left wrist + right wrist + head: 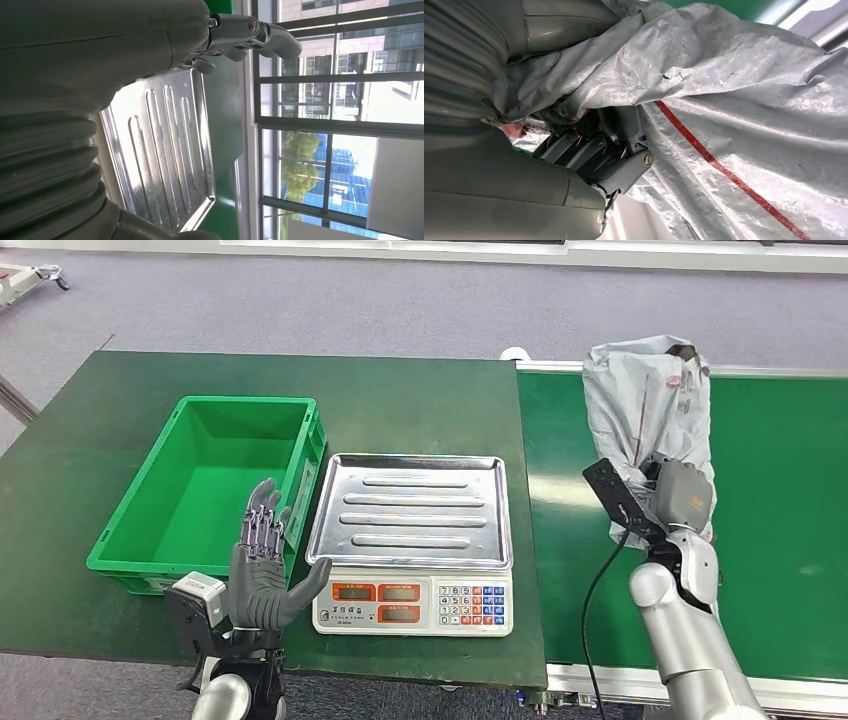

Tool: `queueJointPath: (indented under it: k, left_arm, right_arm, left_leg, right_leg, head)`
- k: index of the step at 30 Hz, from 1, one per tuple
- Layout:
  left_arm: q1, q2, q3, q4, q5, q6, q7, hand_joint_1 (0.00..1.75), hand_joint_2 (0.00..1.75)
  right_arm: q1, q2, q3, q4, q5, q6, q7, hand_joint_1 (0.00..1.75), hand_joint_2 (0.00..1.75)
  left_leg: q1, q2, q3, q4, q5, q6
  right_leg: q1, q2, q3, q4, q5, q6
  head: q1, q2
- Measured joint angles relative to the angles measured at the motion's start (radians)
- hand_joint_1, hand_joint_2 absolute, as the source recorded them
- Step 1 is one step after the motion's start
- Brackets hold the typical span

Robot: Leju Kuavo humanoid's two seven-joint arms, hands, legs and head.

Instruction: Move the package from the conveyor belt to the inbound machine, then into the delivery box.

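Note:
A crumpled grey plastic package (pixel 645 400) with a red stripe is held up above the green conveyor belt (pixel 780 520) at the right. My right hand (pixel 680 495) is at the package's near end and grips it. In the right wrist view the package (pixel 734 100) drapes over the hand, whose dark fingers (pixel 614 155) curl into its folds. The inbound machine is a scale with a steel tray (pixel 410 510) and a keypad front, standing mid-table. The green delivery box (pixel 245 402) sits left of it with nothing inside. My left hand (pixel 262 575) is raised between box and scale, fingers spread, holding nothing.
The dark green table (pixel 420 400) carries the box and the scale and butts against the belt's metal side rail (pixel 530 367). In the left wrist view the steel tray (pixel 160 150) lies beyond the left hand, with windows behind. Grey floor surrounds the table.

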Motion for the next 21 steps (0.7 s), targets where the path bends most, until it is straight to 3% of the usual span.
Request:
queueJointPath:
  k: [8, 21]
  left_arm:
    - [-0.004, 0.0, 0.009, 0.0, -0.011, 0.007, -0.005, 0.0, 1.75]
    - [-0.013, 0.0, 0.014, 0.007, -0.012, 0.008, -0.007, 0.0, 1.75]
  right_arm:
    - [0.008, 0.034, 0.103, -0.082, -0.109, 0.13, -0.034, 1.75, 1.75]
    - [0.011, 0.089, 0.288, -0.092, -0.164, 0.155, -0.082, 1.75, 1.75]
  left_leg:
    - [0.0, 0.0, 0.0, 0.0, 0.0, 0.0]
    - [0.0, 0.0, 0.0, 0.0, 0.0, 0.0]
  right_leg:
    - [0.0, 0.0, 0.0, 0.0, 0.0, 0.0]
    - [0.0, 0.0, 0.0, 0.0, 0.0, 0.0]
  head:
    - [0.0, 0.0]
    - [0.0, 0.0]
